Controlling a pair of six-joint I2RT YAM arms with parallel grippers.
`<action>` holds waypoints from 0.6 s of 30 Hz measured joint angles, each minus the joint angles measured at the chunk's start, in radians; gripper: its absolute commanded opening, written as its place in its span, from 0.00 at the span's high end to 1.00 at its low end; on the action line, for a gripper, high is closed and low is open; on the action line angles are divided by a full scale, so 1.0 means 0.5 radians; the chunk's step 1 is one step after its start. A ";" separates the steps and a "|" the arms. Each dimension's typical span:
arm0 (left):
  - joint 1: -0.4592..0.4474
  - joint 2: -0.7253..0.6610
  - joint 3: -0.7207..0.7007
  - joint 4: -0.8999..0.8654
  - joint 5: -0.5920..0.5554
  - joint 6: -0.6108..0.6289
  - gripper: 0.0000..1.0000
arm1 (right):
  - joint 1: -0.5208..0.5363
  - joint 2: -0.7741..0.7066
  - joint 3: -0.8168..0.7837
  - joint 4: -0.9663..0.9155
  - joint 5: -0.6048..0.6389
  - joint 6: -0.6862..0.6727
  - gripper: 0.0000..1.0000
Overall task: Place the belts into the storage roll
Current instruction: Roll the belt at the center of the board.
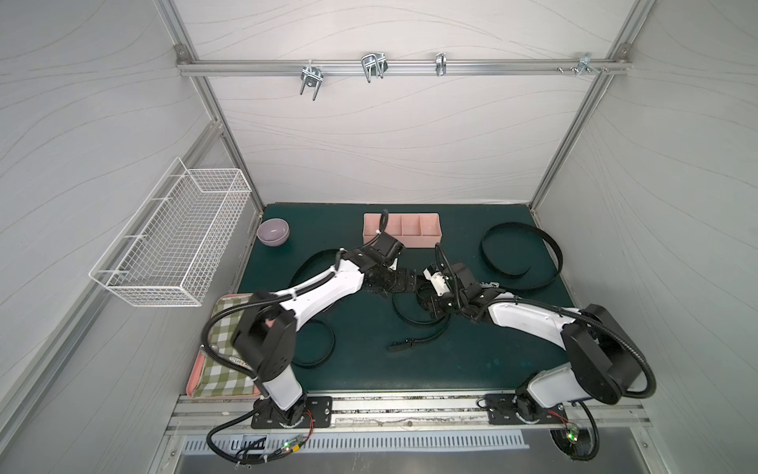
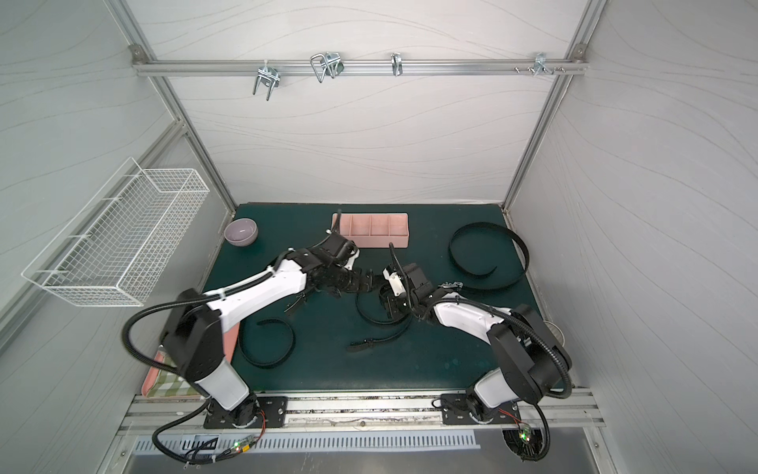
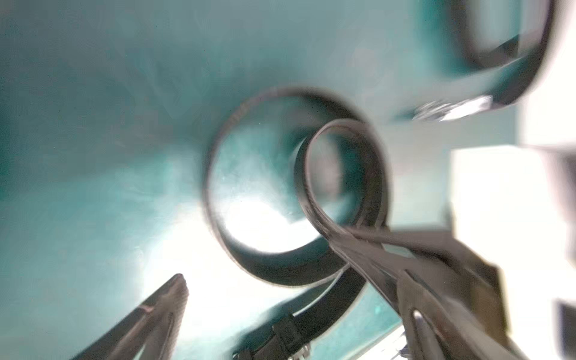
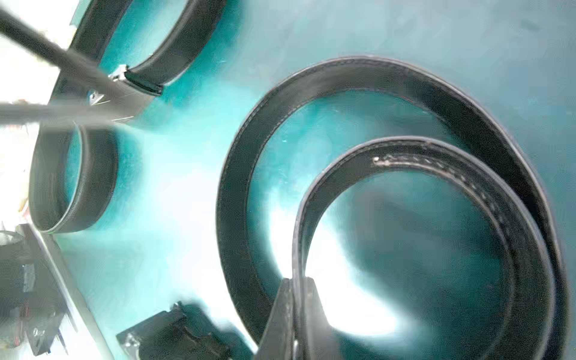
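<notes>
a dark green mat (image 1: 451,365) lies in a white booth (image 1: 389,143). the pink tray (image 1: 418,242) sits at the back, in the middle. the right gripper (image 4: 294,299) is pinched tight on one end of the middle belt (image 4: 235,202), which curls in a loop in front of the tray. the left gripper (image 3: 293,277) is close by, fingers (image 3: 168,305) wide apart. the right belt (image 1: 514,225) lies in a big curve. the left belt (image 1: 332,340) curls partly under the left arm (image 1: 320,291). all three are on the mat, outside the tray.
</notes>
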 measured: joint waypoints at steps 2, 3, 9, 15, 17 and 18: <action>-0.061 -0.210 -0.195 0.097 -0.081 0.013 0.01 | -0.032 0.000 0.000 -0.005 -0.022 -0.001 1.00; -0.130 -0.303 -0.319 0.136 -0.135 0.015 0.01 | -0.050 0.000 0.000 -0.006 -0.034 -0.001 1.00; -0.572 -0.315 -0.772 0.163 -0.381 0.080 0.08 | -0.130 0.000 0.016 -0.048 -0.110 -0.001 1.00; -0.764 -0.122 -0.746 0.239 -0.524 0.237 0.13 | -0.185 0.001 0.033 -0.082 -0.181 0.005 1.00; -0.784 -0.043 -0.704 0.278 -0.538 0.285 0.13 | -0.199 0.001 0.033 -0.089 -0.204 0.006 1.00; -0.788 0.001 -0.679 0.299 -0.540 0.307 0.14 | -0.206 0.001 0.032 -0.091 -0.214 0.007 1.00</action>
